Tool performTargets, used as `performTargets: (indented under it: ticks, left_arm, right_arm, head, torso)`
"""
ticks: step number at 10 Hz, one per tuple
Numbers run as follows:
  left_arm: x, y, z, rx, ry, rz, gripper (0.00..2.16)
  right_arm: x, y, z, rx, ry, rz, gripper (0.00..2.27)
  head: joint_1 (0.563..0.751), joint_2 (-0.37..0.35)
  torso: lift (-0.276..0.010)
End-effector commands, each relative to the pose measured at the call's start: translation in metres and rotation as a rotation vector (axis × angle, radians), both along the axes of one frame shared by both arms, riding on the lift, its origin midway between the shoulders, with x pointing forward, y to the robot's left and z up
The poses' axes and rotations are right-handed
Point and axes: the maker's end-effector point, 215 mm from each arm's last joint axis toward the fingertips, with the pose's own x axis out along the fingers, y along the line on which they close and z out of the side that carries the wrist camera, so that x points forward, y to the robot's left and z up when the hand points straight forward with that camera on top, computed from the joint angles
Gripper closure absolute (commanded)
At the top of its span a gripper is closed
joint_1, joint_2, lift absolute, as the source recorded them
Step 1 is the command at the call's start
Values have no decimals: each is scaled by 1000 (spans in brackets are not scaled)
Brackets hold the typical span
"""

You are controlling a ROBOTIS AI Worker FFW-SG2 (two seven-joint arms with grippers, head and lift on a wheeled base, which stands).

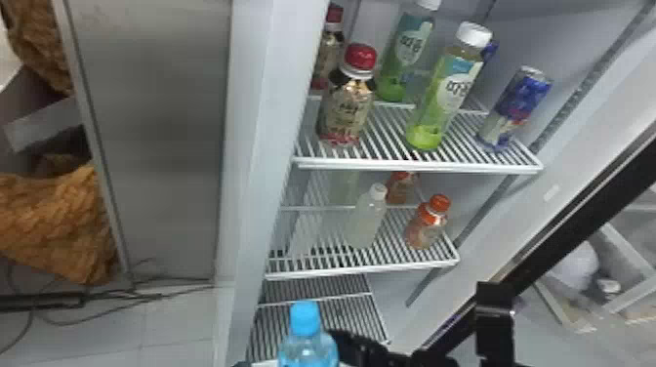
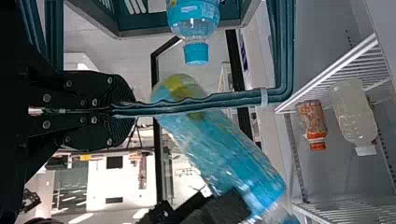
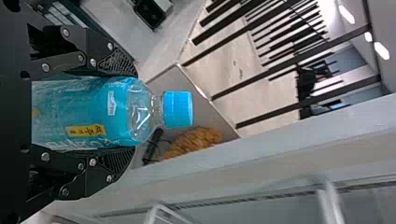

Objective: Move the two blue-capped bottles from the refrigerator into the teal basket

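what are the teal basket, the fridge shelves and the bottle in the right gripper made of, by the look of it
Teal basket: probably moulded plastic, evenly coloured, with openings in its wall.
Fridge shelves: likely white-coated metal wire, judging by the thin parallel bars.
Bottle: probably clear, glossy plastic, see-through at the shoulder with bright highlights; glass isn't ruled out.

Head view, upper centre: we're seeing a gap between front red-capped bottle (image 1: 346, 112) and front green bottle (image 1: 441, 105) | below: we're facing shelf edge (image 1: 420, 168) | bottom centre: blue-capped bottle (image 1: 307, 341)
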Motion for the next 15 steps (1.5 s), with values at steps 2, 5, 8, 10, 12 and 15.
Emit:
performTargets:
  ticks: [2,5,8,10,12,15]
  left_arm:
    - [-1,1,-1,3,2,0,1159]
    - [0,0,-1,3,1,3,1159]
    - [1,0,-1,1,1,6,1159]
    - [0,0,0,-1,2,8,1159]
    - [4,0,1,-6,-6,19,1159]
    - [4,-1,1,-8,-4,20,1159]
  right_arm:
    - [-18,-6,-18,-13,111,0,648]
    - [-45,-6,-54,18,285,6,650]
    - [-32,-7,-64,45,262,-12,650]
    - [-21,-9,-67,68,228,-37,651]
    - [-18,-9,-71,93,222,-49,651]
    - [-9,-7,-70,136,172,-34,550]
  head:
    - [695,-350]
    - [695,-350]
    - [695,-350]
    - [695,-350]
    - [695,-350]
    - [695,-350]
  torso:
    - [-167]
    - [-167]
    - [-167]
    - [-167]
    - [-167]
    - [-167]
